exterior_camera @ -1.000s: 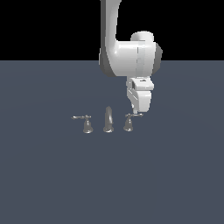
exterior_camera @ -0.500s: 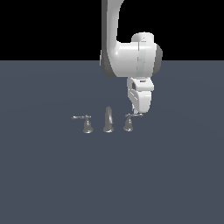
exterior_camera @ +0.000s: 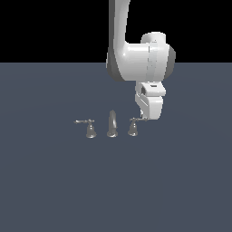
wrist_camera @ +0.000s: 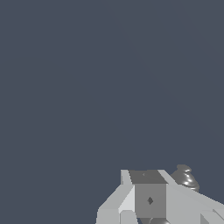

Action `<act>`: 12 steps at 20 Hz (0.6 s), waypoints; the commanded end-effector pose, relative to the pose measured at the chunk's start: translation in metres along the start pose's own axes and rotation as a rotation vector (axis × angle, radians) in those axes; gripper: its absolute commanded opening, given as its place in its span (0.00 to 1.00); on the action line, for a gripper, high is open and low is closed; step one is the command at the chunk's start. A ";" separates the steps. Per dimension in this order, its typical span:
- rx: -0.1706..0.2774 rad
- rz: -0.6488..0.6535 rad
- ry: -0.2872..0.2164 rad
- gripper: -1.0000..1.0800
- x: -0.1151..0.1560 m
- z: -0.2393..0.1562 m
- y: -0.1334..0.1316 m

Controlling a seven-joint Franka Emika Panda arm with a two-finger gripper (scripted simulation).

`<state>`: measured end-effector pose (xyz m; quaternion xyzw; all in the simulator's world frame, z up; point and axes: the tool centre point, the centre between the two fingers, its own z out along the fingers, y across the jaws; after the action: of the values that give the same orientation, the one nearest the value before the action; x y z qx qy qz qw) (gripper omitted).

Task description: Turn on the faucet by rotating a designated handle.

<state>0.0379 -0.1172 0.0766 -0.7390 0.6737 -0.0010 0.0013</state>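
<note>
One handle (exterior_camera: 132, 127) of the faucet (exterior_camera: 112, 124) stands at the exterior view's right of the spout (exterior_camera: 112, 123), its lever end visible at the gripper's tip. Whether the fingers are parted or closed cannot be told. The wrist view shows only a bell base (wrist_camera: 185, 177) beside the gripper (wrist_camera: 149, 199). The arm has edged slightly lower since a second ago. The twin handle (exterior_camera: 88, 127) stands well apart on the grey floor (exterior_camera: 54, 181).

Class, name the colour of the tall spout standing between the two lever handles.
Shiny metallic grey; the spout shows best in the exterior view.

Arm (exterior_camera: 145, 68) slightly lower, rightward.
</note>
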 end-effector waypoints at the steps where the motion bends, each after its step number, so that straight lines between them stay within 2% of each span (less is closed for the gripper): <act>1: -0.003 0.004 0.000 0.00 0.006 0.000 0.011; 3: -0.003 0.004 0.000 0.00 0.008 0.000 0.014; 4: 0.004 -0.007 -0.001 0.00 0.000 0.000 0.006; 12: 0.000 -0.002 0.000 0.00 -0.002 0.000 0.032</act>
<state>0.0175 -0.1175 0.0766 -0.7406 0.6719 -0.0072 0.0061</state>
